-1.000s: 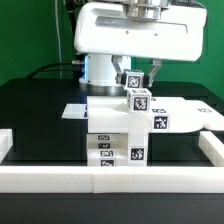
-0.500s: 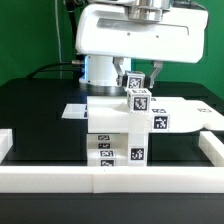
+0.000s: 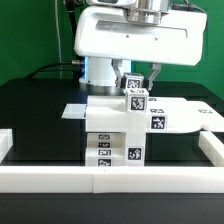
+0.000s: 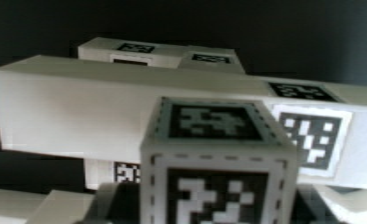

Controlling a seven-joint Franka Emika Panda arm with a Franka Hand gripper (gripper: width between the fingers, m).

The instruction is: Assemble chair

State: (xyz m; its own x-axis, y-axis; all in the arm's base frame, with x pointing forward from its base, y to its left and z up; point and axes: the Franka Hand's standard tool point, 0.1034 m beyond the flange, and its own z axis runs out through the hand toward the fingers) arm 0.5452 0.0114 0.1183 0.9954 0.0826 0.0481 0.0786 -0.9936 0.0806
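One tagged cube (image 3: 136, 101) sits pinched in the gripper (image 3: 137, 88) above the chair (image 3: 115, 135), dark table (image 3: 40, 110) beside.

Lab: green backdrop (image 3: 30, 40), tagged blocks (image 3: 112, 135)

No legible text, numbers or brand names are found in either view; only black-and-white square tags (image 3: 136, 101) are seen, printed on the white chair parts (image 3: 112, 128) and, in the wrist view, on the near block (image 4: 212, 165), their patterns undecodable by eye.
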